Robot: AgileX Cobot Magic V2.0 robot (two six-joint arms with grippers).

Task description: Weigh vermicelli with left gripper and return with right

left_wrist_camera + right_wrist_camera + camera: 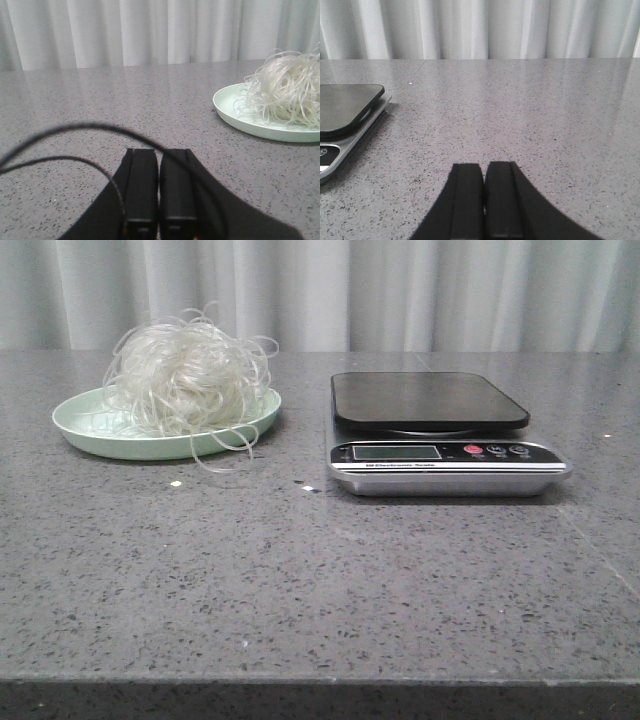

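On the pale green plate (90,430), left of the kitchen scale (440,435), the vermicelli (188,375) is sitting as a rounded nest with no clear long axis. The left gripper (159,187) is resting with fingers together, the nest lying ahead toward the scale side. The right gripper (484,197), likewise closed, is lying beyond the scale; the left arm is judged nearer.

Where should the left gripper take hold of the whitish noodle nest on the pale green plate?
Probably at the crown of the whitish tangled vermicelli nest, coming from above. The nest is a rounded mound; the pale green plate has a raised rim that blocks a low side approach, and loose loops hang over its front edge.
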